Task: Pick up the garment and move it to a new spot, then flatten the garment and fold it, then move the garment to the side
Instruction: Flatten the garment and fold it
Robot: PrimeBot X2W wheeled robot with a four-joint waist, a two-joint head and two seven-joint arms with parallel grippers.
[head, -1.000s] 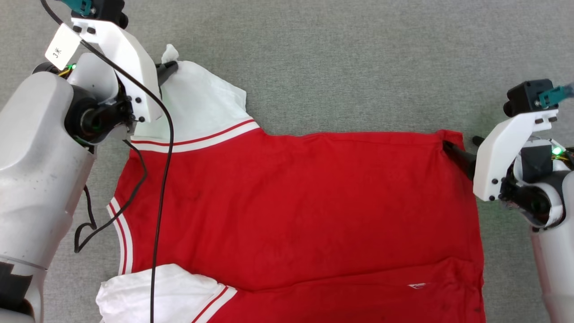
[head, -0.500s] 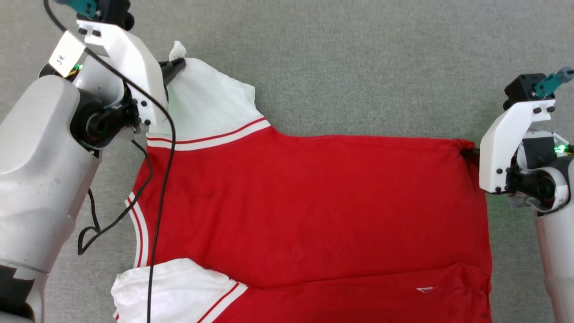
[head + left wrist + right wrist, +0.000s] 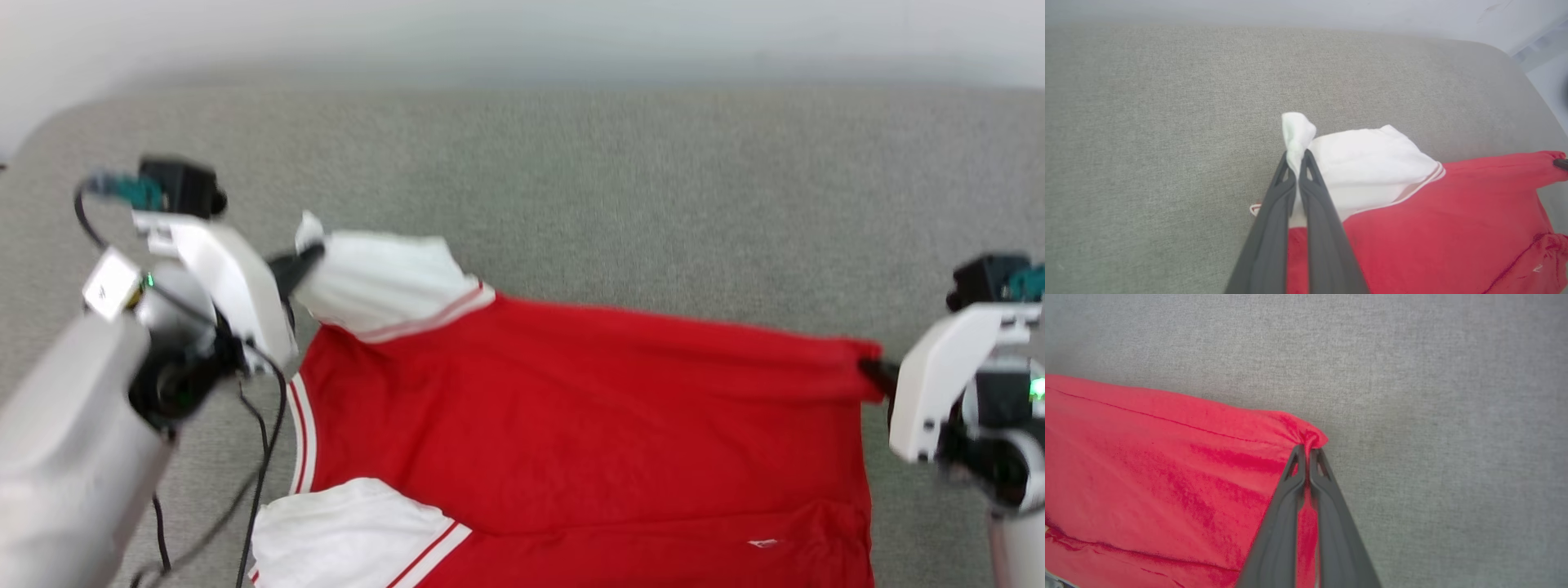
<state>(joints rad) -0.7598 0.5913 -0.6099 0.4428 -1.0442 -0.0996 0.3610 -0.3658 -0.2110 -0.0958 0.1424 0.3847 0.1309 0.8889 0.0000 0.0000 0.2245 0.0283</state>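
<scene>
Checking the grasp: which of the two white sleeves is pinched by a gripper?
The far sleeve, its tip pinched by the left gripper; the near sleeve lies loose, untouched.

Grey woven-fabric surface (image 3: 637, 180), rounded corners; pale plain wall (image 3: 522, 33) behind; soft even light

- The right gripper (image 3: 1306, 451) rises from the near edge, its two dark fingers (image 3: 1284, 526) pressed together.
- Their tips pinch a bunched corner of the red garment (image 3: 1147, 465), and a small knot of cloth puffs out just past them.
- The garment spreads left and near from that corner, creased and rippled.
- A thin seam (image 3: 1147, 415) runs just inside its far edge.
- Grey fabric surface (image 3: 1433, 416) lies bare on the far and right sides.
</scene>
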